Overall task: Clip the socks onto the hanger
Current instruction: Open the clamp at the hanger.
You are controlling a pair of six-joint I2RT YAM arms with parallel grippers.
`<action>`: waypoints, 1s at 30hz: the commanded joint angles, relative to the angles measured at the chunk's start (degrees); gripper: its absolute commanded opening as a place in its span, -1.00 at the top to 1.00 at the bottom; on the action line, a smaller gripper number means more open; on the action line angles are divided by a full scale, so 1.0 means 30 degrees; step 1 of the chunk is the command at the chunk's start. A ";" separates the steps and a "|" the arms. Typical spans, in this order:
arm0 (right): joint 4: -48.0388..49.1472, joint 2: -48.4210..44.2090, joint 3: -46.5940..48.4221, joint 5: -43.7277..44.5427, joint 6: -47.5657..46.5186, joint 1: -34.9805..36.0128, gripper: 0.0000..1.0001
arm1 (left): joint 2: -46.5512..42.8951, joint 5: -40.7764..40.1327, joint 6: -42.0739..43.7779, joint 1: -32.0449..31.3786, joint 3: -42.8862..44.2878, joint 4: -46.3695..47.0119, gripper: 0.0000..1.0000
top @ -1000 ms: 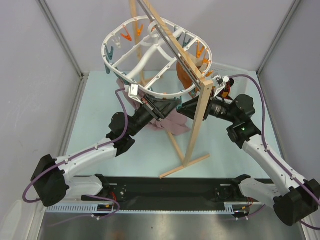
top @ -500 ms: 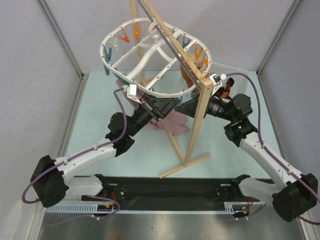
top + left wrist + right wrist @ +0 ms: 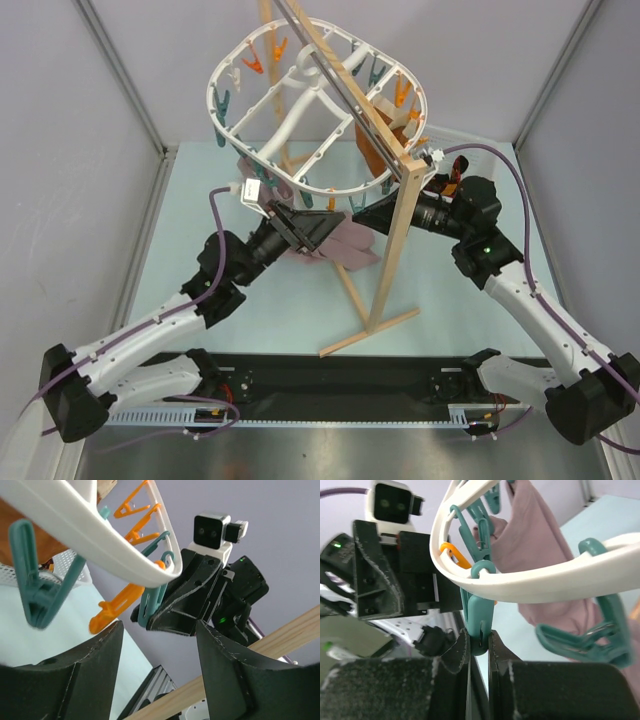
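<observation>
Right pincer (image 3: 479,647) nips a teal clip (image 3: 481,614), seemingly tight beneath the hanger rim (image 3: 545,587).

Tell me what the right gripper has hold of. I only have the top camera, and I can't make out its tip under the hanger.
Observer: On the right wrist camera, the right gripper is shut on a teal clip that hangs from the hanger, off its white rim.
Operator: And the left gripper?
Observer: The left wrist camera shows the left gripper open, with nothing between its fingers.
Operator: Any sock at that clip?
Observer: No sock shows at that clip. Only a pink sock hangs beyond the rim.
</observation>
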 commanded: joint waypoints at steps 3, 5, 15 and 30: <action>-0.4911 -0.0151 0.1802 0.3039 -0.4265 0.0474 1.00 | -0.0776 -0.1440 0.0526 -0.0561 0.1483 -0.5008 -0.26; -0.5325 -0.0092 0.2067 0.3483 -0.4680 0.0533 1.00 | -0.0369 -0.3370 0.1140 -0.1060 0.2971 -0.6451 -0.31; -0.5913 0.0142 0.2448 0.4979 -0.5736 0.1177 1.00 | 0.3203 -0.8384 0.2782 -0.3639 0.8369 -1.1053 -0.35; -0.6177 -0.0209 0.2389 0.4979 -0.6145 0.1383 1.00 | 0.6226 -1.1960 0.3866 -0.4607 1.1447 -1.2933 -0.26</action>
